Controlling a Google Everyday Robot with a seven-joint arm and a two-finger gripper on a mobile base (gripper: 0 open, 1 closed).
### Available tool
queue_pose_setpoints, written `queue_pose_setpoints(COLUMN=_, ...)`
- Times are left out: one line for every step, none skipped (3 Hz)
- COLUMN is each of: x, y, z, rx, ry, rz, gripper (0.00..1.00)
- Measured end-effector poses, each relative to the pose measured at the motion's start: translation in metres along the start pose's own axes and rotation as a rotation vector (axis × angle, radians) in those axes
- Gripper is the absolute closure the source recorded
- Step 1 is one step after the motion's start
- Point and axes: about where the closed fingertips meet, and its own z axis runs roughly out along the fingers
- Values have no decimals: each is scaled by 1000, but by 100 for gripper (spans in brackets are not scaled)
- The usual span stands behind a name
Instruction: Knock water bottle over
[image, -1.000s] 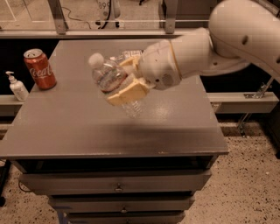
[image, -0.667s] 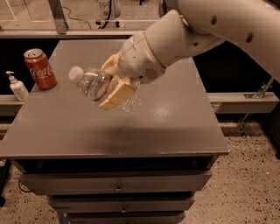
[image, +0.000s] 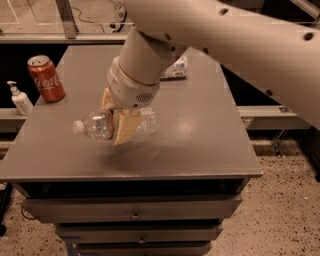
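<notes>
The water bottle (image: 97, 125) is a clear ribbed plastic bottle with a white cap. It lies nearly horizontal, cap pointing left, held a little above the grey table (image: 200, 140) over its front left part. A faint shadow lies beneath it. My gripper (image: 114, 122) is shut on the bottle's middle, so its label band is hidden. One tan finger (image: 125, 131) crosses in front of the bottle. The large cream arm reaches in from the upper right.
A red Coca-Cola can (image: 46, 78) stands at the table's far left. A white pump bottle (image: 20, 98) stands on a ledge beyond the left edge. A bottle with a large white printed label (image: 176, 68) lies behind my arm. Drawers (image: 135, 215) sit under the tabletop.
My gripper has moved left and down toward the front of the table with the bottle in it. The bottle has tipped from tilted to nearly horizontal.
</notes>
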Motion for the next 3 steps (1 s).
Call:
queue_pose_setpoints(x=37, y=-9, z=18, rx=-33, ry=185, rz=22, gripper=100)
queue_pose_setpoints(x=86, y=-22, z=16, rx=-23, ry=370, rz=62, gripper=100)
queue_pose_setpoints(x=120, y=-27, z=11, rx=-17, ry=497, rz=89, gripper=82)
